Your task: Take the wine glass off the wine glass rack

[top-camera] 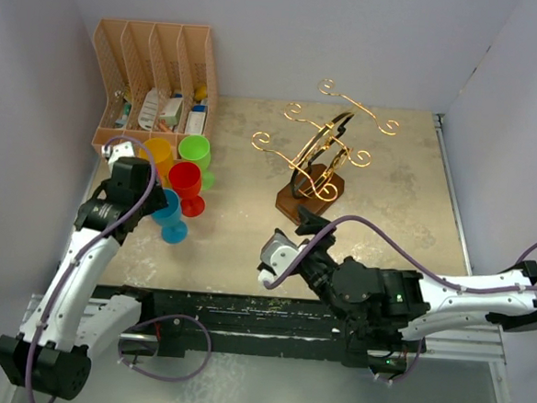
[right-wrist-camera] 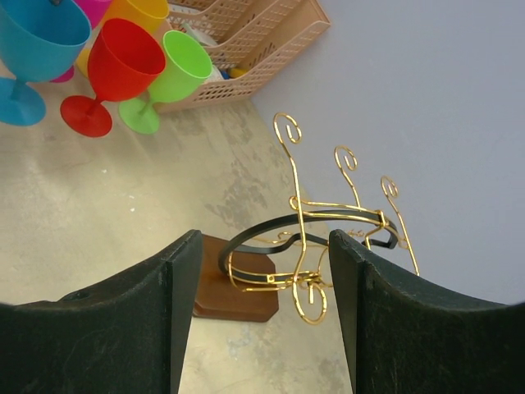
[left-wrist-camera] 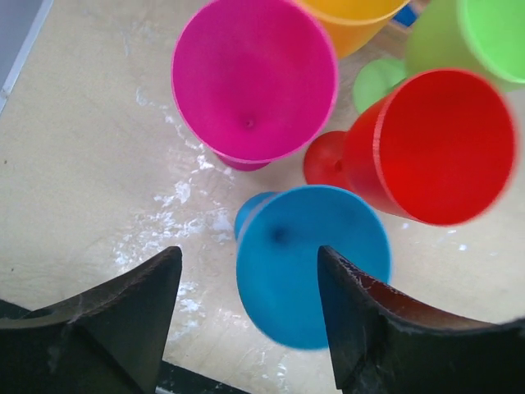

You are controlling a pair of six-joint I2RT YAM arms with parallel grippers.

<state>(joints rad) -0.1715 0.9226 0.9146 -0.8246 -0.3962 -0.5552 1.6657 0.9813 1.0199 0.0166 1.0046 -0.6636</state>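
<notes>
A blue wine glass (top-camera: 170, 217) stands on the table beside other coloured glasses, off the rack. In the left wrist view its bowl (left-wrist-camera: 308, 263) shows blurred below and between my left gripper's (left-wrist-camera: 250, 287) spread fingers, with neither pad pressing on it. The left gripper (top-camera: 158, 198) is open. The wine glass rack (top-camera: 322, 155), gold wire on a brown wooden base (right-wrist-camera: 238, 287), stands mid-table with no glass on its arms. My right gripper (right-wrist-camera: 265, 271) is open, high in front of the rack (right-wrist-camera: 308, 246), apart from it and holding nothing.
Red (top-camera: 187, 185), green (top-camera: 196, 152), orange (top-camera: 157, 152) and pink (left-wrist-camera: 254, 82) glasses crowd next to the blue one. A tan slotted organizer (top-camera: 153, 74) sits at the back left. Grey walls close in the left, back and right sides.
</notes>
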